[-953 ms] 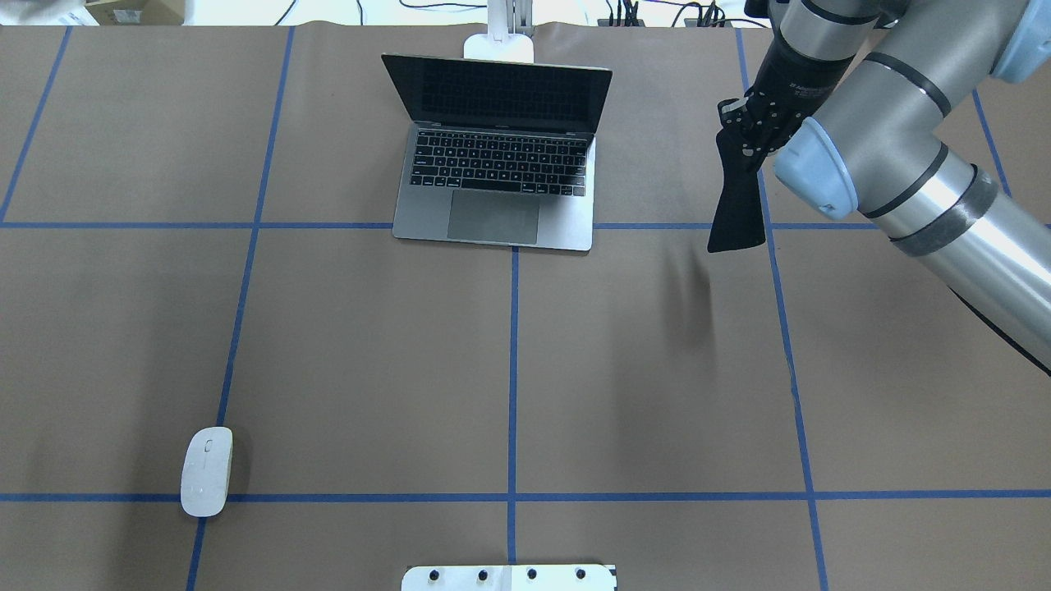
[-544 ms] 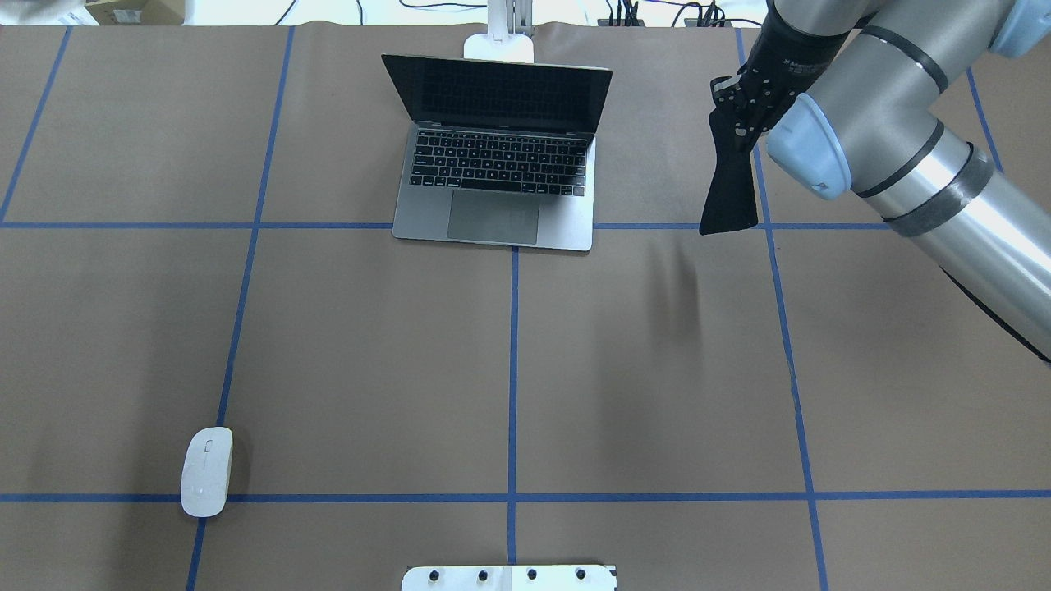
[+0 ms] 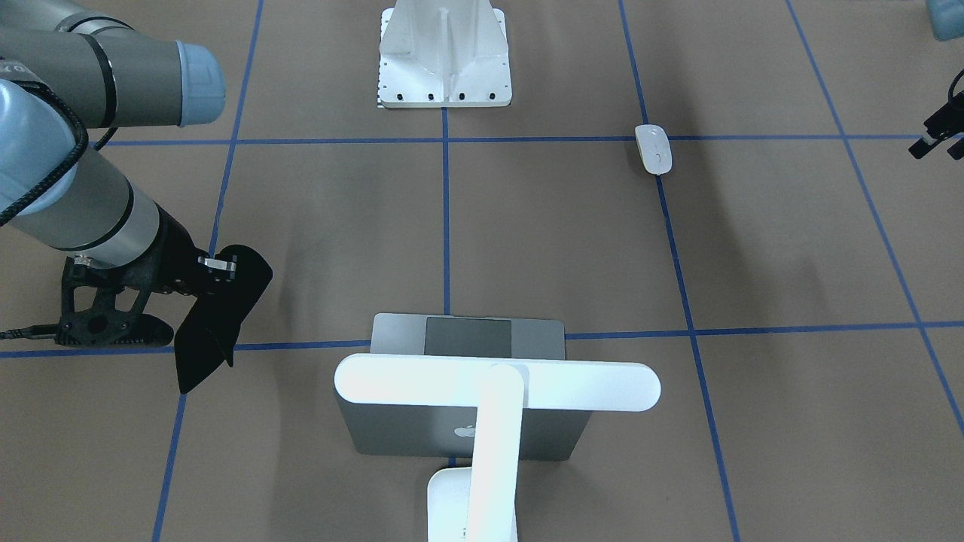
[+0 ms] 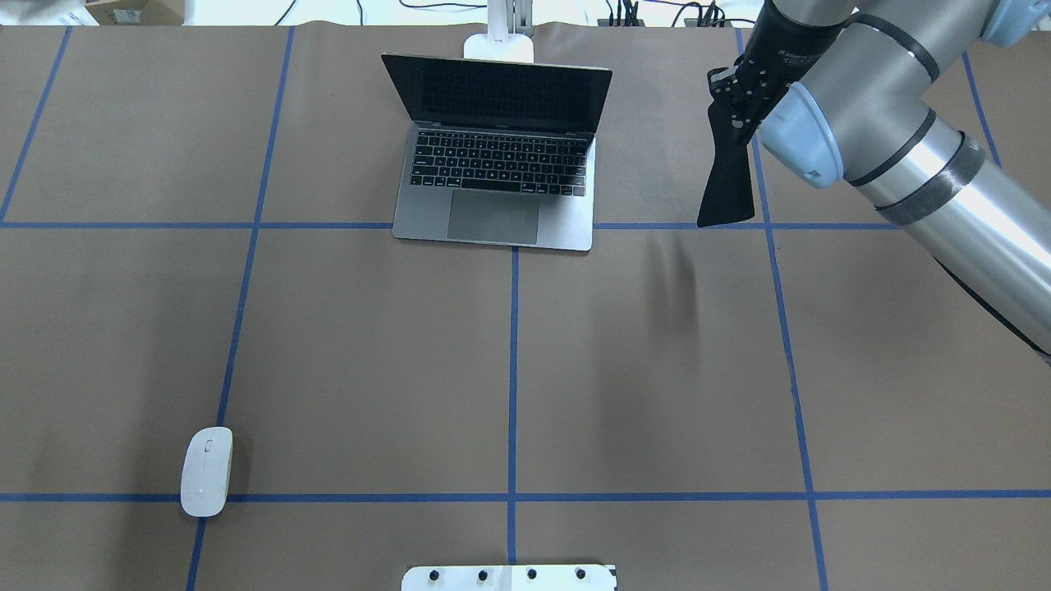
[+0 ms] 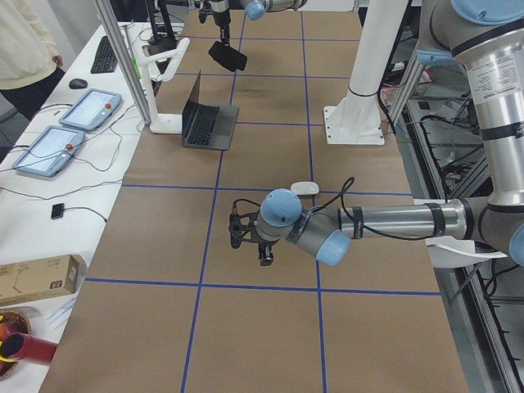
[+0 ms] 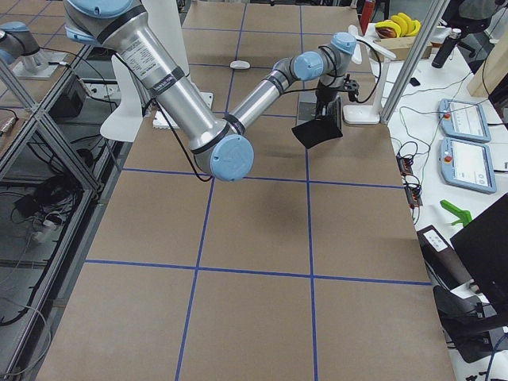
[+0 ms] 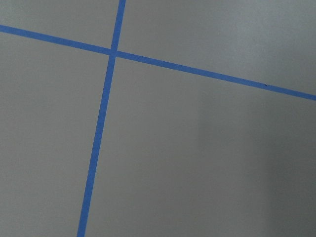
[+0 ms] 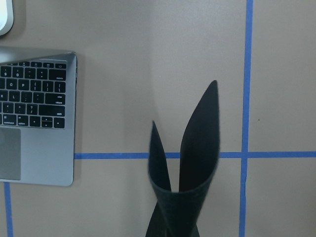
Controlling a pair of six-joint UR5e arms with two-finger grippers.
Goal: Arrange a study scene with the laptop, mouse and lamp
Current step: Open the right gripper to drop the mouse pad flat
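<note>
Overhead exterior: right arm (image 4: 903,139) stretched forward, right gripper (image 4: 733,103) clamped on curled black pad (image 4: 727,193), hung above table (image 4: 369,345) beside laptop (image 4: 501,176). Left gripper (image 5: 258,244) near mouse (image 5: 304,187); finger state unclear.

Curled black pad (image 4: 727,197) hanging above brown table (image 4: 369,345) — blue tape grid (image 4: 512,369); white bolted pedestal (image 3: 444,53) at table edge.

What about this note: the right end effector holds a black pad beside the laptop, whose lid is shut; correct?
No: the laptop has its lid open, keyboard exposed, as the overhead exterior view shows. The right end effector does hold the black pad beside it.
</note>
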